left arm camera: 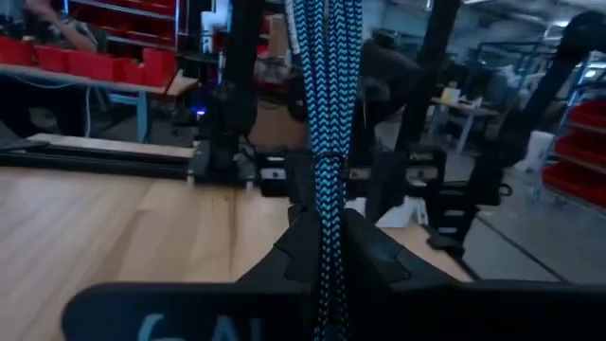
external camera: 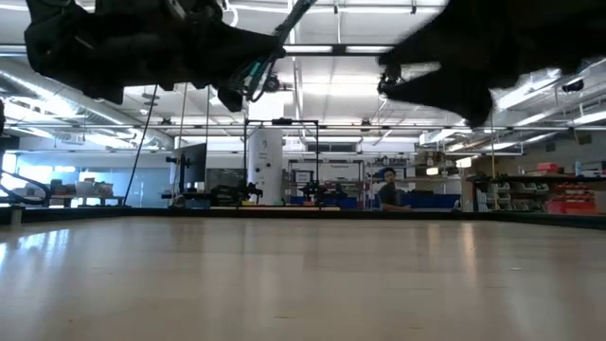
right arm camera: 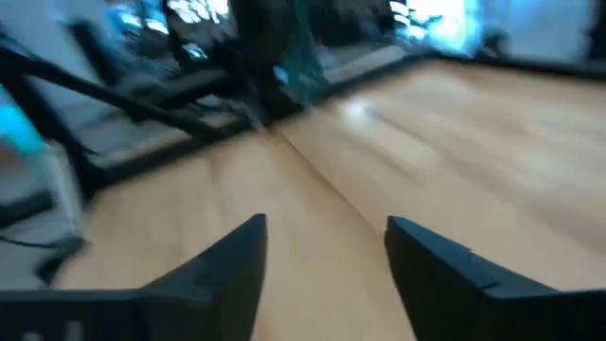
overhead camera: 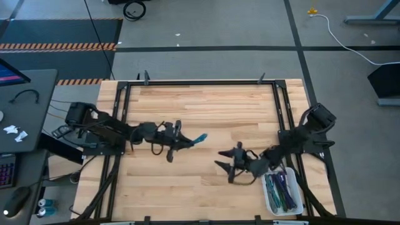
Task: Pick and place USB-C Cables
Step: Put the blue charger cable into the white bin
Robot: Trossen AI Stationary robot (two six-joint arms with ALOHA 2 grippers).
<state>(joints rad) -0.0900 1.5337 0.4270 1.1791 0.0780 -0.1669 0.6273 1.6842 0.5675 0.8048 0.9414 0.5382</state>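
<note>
Carrying one teal-blue cable (overhead camera: 199, 138) above the table, the left gripper (overhead camera: 179, 140) pinches it near the middle so both ends hang free.
Braided blue-and-black, it is bundled slim; the right gripper (overhead camera: 226, 164) moves with fingers spread beside the white tray (overhead camera: 272, 201) holding the other cables (overhead camera: 282, 187).

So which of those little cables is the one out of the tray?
The teal-blue cable, pinched in the left pincer above the table's middle. The other cables lie bundled in the white tray by the right pincer.
</note>
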